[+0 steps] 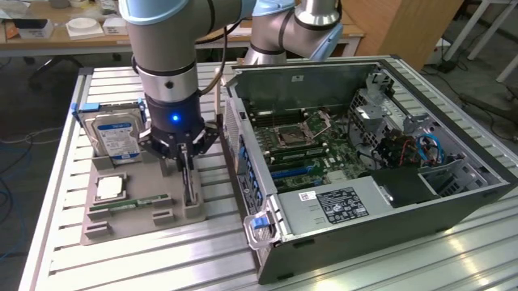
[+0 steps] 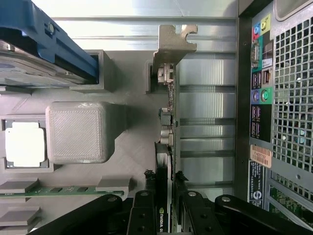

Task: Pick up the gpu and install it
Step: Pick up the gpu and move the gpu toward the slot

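Gripping the gpu [image 2: 167,122] from above with the gripper [image 1: 188,168], fingers [image 2: 145,208] shut against both faces of the card, upright on its long edge in a slot of the grey holder tray [image 1: 142,221], silver end bracket [image 2: 171,46] at the end away from the fingers. On the same tray, to the exterior view's left of the card: a memory stick [image 1: 130,204], a processor chip [image 1: 109,187] and a hard drive [image 1: 113,136] standing on edge. Just beside the tray, on the exterior view's right, an open computer case [image 1: 364,182] on the slatted metal table [image 1: 162,260].
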`<state>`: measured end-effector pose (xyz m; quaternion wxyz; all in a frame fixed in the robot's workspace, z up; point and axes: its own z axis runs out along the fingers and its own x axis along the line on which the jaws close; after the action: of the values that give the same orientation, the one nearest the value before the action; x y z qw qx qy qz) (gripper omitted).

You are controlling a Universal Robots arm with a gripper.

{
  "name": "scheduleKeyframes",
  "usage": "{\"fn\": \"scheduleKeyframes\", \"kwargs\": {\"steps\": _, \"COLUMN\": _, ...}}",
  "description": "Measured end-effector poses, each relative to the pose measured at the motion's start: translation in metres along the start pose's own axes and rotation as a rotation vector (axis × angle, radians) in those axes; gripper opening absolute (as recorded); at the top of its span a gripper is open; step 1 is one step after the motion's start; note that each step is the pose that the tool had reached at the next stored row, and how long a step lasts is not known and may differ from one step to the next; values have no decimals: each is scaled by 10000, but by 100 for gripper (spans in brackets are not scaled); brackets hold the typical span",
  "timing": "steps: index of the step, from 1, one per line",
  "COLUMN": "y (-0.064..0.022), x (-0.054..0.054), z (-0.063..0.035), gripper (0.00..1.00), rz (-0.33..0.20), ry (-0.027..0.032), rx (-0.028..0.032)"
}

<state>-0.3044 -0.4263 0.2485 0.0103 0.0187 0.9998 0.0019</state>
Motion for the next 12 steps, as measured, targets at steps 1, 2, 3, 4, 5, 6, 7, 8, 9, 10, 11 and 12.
{"fn": "scheduleKeyframes", "kwargs": {"steps": 1, "y": 0, "x": 0, "z": -11, "gripper": 26, "rz": 0, "ry": 0, "rx": 0}}
{"fn": "scheduleKeyframes", "kwargs": {"steps": 2, "y": 0, "x": 0, "z": -22, "gripper": 26, "rz": 0, "ry": 0, "rx": 0}}
{"fn": "scheduleKeyframes", "kwargs": {"steps": 3, "y": 0, "x": -1, "z": -36, "gripper": 26, "rz": 0, "ry": 0, "rx": 0}}
{"fn": "scheduleKeyframes", "kwargs": {"steps": 4, "y": 0, "x": -1, "z": -53, "gripper": 26, "rz": 0, "ry": 1, "rx": 1}}
{"fn": "scheduleKeyframes", "kwargs": {"steps": 5, "y": 0, "x": -1, "z": -65, "gripper": 26, "rz": 0, "ry": 0, "rx": 0}}
{"fn": "scheduleKeyframes", "kwargs": {"steps": 6, "y": 0, "x": -1, "z": -76, "gripper": 26, "rz": 0, "ry": 0, "rx": 0}}
{"fn": "scheduleKeyframes", "kwargs": {"steps": 7, "y": 0, "x": -2, "z": -86, "gripper": 26, "rz": 0, "ry": 0, "rx": 1}}
{"fn": "scheduleKeyframes", "kwargs": {"steps": 8, "y": 0, "x": -2, "z": -96, "gripper": 26, "rz": 0, "ry": 0, "rx": 0}}
{"fn": "scheduleKeyframes", "kwargs": {"steps": 9, "y": 0, "x": -2, "z": -106, "gripper": 26, "rz": 0, "ry": 0, "rx": 0}}
{"fn": "scheduleKeyframes", "kwargs": {"steps": 10, "y": 1, "x": -2, "z": -117, "gripper": 26, "rz": 0, "ry": -1, "rx": 0}}
{"fn": "scheduleKeyframes", "kwargs": {"steps": 11, "y": 1, "x": -3, "z": -127, "gripper": 26, "rz": 0, "ry": 0, "rx": 1}}
{"fn": "scheduleKeyframes", "kwargs": {"steps": 12, "y": 1, "x": -3, "z": -136, "gripper": 26, "rz": 0, "ry": 0, "rx": 0}}
